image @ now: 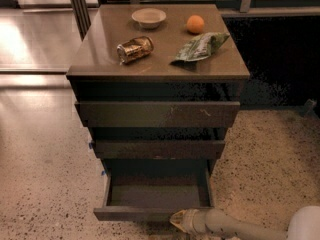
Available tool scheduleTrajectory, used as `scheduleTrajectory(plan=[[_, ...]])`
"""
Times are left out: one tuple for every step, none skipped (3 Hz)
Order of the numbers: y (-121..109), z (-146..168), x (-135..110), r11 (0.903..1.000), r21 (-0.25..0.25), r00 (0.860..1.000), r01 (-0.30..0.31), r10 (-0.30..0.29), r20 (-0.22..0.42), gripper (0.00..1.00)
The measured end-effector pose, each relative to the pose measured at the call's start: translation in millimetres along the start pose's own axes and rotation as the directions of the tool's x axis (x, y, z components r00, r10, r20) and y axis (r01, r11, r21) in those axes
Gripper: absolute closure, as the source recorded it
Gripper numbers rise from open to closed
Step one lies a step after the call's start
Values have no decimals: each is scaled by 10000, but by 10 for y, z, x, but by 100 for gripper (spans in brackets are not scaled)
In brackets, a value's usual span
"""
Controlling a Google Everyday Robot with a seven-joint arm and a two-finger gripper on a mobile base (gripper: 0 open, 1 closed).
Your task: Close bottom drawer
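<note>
Speckled floor (45,184) all round. Dark brown cabinet (160,64) at frame centre, three handle-less drawers.

Widest drawer front (157,114), pale scratches, just under the top. Middle drawer front (159,149) below it.

Bottom drawer (131,214) at 6 o'clock, pulled out, greyish floor showing, box bare.

Pale arm (240,228) enters from 5 o'clock.

Gripper (181,221) low at 6 o'clock, touching the bottom drawer's front near its right end; closed.

On top:
- green bag (200,46), 1 o'clock
- can (135,49) on its side, 11 o'clock
- bowl (148,18), 12 o'clock
- orange (195,24) right of the bowl
</note>
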State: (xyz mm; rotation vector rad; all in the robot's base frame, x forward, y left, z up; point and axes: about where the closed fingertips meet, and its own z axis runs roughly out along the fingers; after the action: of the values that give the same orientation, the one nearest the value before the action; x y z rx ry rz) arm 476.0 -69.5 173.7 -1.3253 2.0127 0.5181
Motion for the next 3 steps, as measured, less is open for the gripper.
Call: scheduleTrajectory(plan=[[-97, 55, -23, 9997, 110, 9996, 212, -214, 187, 100], [-401, 106, -190, 9944, 565, 9942, 896, -927, 547, 100], [-401, 106, -190, 9944, 565, 9942, 896, -927, 547, 100]])
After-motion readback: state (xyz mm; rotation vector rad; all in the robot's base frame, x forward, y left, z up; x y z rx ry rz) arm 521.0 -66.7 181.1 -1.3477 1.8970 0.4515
